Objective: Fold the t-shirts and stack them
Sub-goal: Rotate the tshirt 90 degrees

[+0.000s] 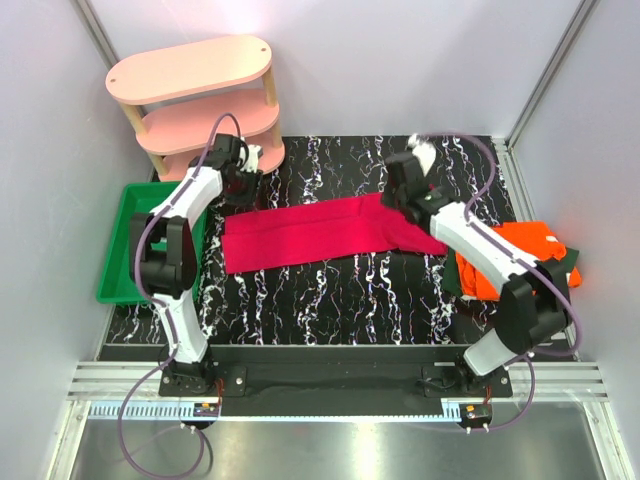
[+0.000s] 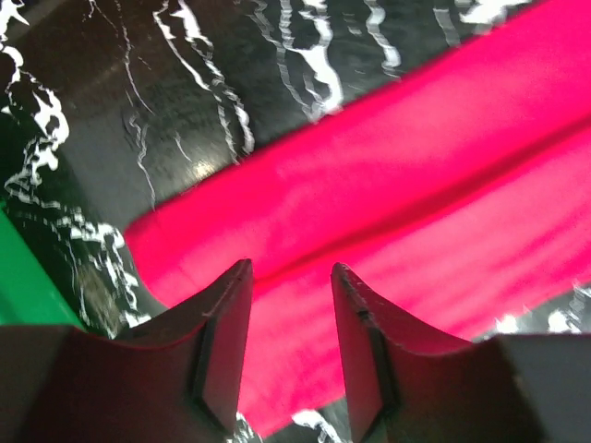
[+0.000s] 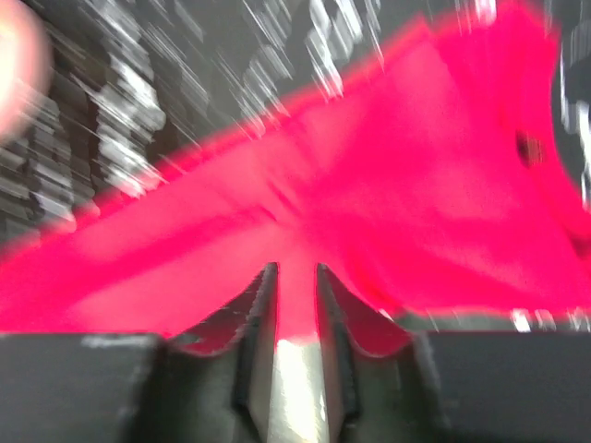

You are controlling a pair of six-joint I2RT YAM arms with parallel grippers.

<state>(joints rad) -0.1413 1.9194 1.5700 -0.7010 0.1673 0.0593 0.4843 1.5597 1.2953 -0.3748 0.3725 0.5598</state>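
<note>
On the marbled black table [image 1: 340,290] I'm seemingly folding the crimson shirt [image 1: 310,238]. The left gripper [image 2: 291,268] is hovering open at 9 o'clock. The right gripper [image 3: 295,269] is nearly closed, seen through blur. Next: hem pinches.

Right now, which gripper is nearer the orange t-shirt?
Right. The right gripper is over the crimson t-shirt end nearest the orange t-shirt; the left gripper is at its opposite end.
</note>
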